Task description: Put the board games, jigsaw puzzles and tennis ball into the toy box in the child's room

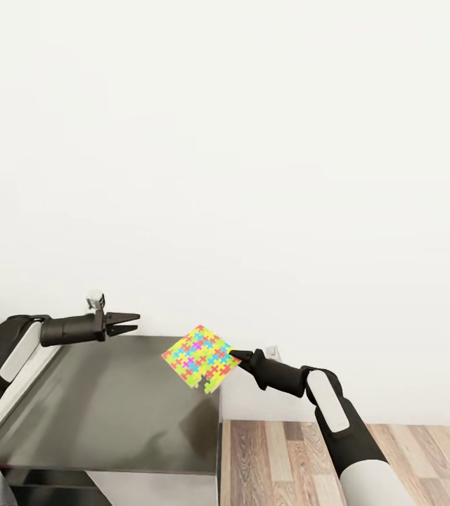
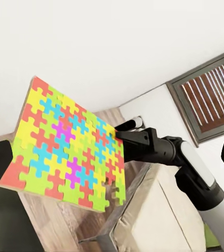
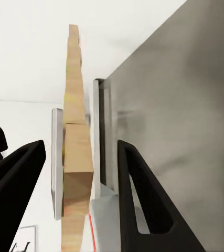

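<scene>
One jigsaw puzzle (image 1: 201,357) clamped by edge in my right claw (image 1: 238,356), held in air above corner of dark cabinet (image 1: 105,414). Left claw (image 1: 132,323) empty, fingers wide apart. Risk: thin grip, puzzle may pivot, slip, drop to wood floor (image 1: 394,450) while driving.

Head view: I look forward and down from above, facing the white wall.
Left wrist: close on the jigsaw puzzle (image 2: 70,149) face.
Right wrist: nearer, edge-on.
Shared: that puzzle.
</scene>
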You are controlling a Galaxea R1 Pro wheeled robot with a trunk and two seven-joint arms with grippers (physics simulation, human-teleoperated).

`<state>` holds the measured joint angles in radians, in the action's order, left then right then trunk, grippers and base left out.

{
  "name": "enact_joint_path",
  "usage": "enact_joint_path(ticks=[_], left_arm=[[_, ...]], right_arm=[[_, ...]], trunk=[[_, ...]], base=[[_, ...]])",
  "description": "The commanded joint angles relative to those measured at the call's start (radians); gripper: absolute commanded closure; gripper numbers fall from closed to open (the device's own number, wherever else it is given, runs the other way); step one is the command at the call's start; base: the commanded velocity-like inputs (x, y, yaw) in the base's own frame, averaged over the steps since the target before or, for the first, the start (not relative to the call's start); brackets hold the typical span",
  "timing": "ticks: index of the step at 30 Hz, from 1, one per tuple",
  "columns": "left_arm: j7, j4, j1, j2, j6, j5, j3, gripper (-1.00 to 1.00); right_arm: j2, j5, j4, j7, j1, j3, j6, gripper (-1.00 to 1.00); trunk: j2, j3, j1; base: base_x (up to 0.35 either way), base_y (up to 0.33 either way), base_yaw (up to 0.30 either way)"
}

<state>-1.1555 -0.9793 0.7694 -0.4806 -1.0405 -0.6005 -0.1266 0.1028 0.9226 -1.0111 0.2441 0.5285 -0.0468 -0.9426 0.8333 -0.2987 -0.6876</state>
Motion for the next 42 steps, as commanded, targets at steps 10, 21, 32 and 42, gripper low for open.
enact_joint_path(ticks=[10,21,32,42], left_arm=[[-0.031,-0.018,0.005,-0.006,-0.007,-0.013,-0.001,-1.00],[-0.036,-0.016,0.005,-0.009,-0.007,-0.004,-0.006,-1.00],[-0.036,-0.032,0.023,-0.029,-0.007,0.000,-0.006,-1.00],[-0.036,-0.034,0.036,-0.085,-0.007,0.000,-0.005,-1.00]], right_arm=[[0.001,-0.011,-0.001,0.009,0.001,-0.004,-0.006,1.00],[0.002,-0.011,-0.002,0.008,0.001,-0.003,0.023,1.00],[0.000,-0.010,-0.004,0.021,-0.002,-0.004,0.034,1.00],[0.001,-0.013,-0.094,0.038,-0.004,-0.002,0.038,1.00]], trunk=[[-0.069,0.040,0.038],[-0.146,0.075,0.080],[-0.223,0.110,0.123],[-0.293,0.141,0.161]], base=[[0.000,0.000,0.068],[0.000,0.000,0.003],[-0.031,0.000,0.000],[-0.075,0.000,0.000]])
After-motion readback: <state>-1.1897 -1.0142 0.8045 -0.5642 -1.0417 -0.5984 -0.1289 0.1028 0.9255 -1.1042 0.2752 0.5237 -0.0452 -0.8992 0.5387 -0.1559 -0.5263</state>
